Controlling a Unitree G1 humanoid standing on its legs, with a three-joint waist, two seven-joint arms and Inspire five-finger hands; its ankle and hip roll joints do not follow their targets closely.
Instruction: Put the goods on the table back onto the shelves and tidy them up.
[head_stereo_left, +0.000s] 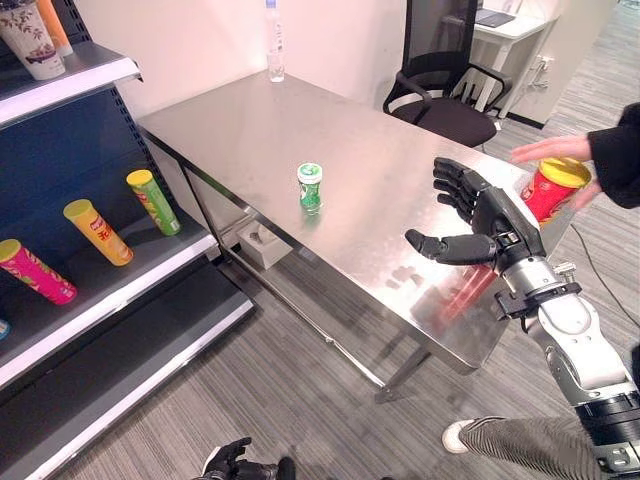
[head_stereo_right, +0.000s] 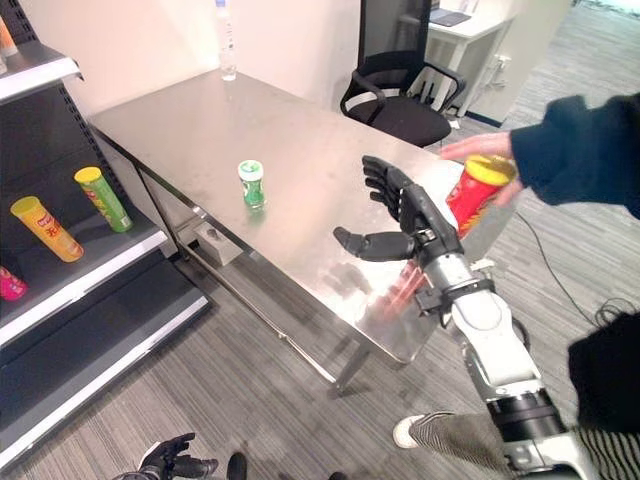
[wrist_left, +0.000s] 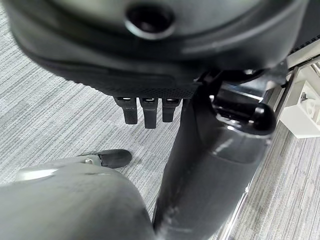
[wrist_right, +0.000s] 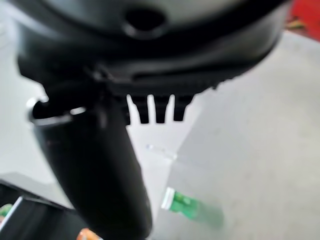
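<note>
While right robot hand hovers open, green can stands on table.

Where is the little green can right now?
The little green can stands upright alone near the middle of the steel table in the head views, to the left of the robot's open right hand.

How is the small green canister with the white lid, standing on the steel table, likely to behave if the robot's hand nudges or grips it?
The small green canister with a white lid stands upright and taller than wide, so a sideways nudge would probably tip it. Being round, it would likely roll on the smooth steel table. The open right hand could probably close round it; weight unclear.
</note>
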